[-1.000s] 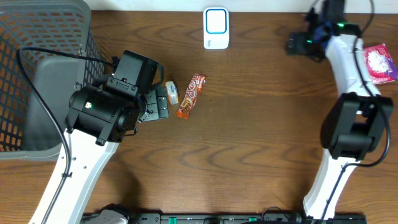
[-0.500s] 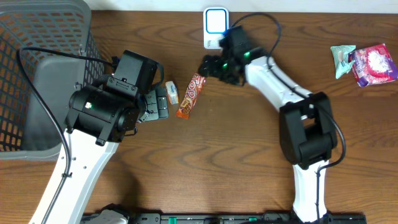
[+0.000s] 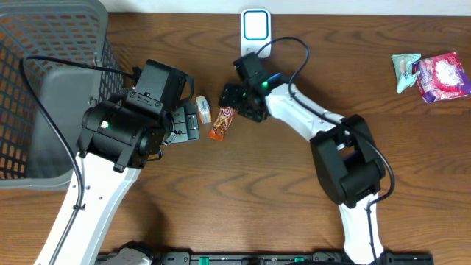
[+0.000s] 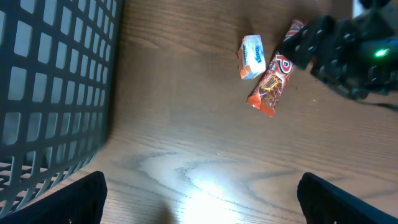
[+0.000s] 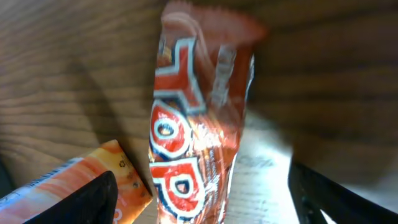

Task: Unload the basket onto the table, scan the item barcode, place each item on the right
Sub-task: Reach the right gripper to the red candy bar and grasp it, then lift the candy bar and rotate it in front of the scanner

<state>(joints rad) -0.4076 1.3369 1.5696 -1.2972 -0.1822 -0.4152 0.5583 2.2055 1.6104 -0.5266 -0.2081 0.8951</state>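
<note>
Snack bar [image 3: 219, 126]: flat on the counter [image 3: 294, 191], not yet lifted.
Right tool [image 3: 235, 104]: spread wide over its top end, gripping nothing.
Left tool [image 4: 199, 199]: released, empty.
Scanner [image 3: 255, 33]: apart from the bar; grasp and scan remain.

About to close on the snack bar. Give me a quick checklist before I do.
1. Right hand open: ok.
2. Snack bar lies between its fingers: ok.
3. Small packet clear of the grip: not ok, it lies right beside one finger.
4. Barcode facing up: cannot tell.
5. Scanner face unblocked: ok.
6. Left hand off the bar: ok, open.
</note>
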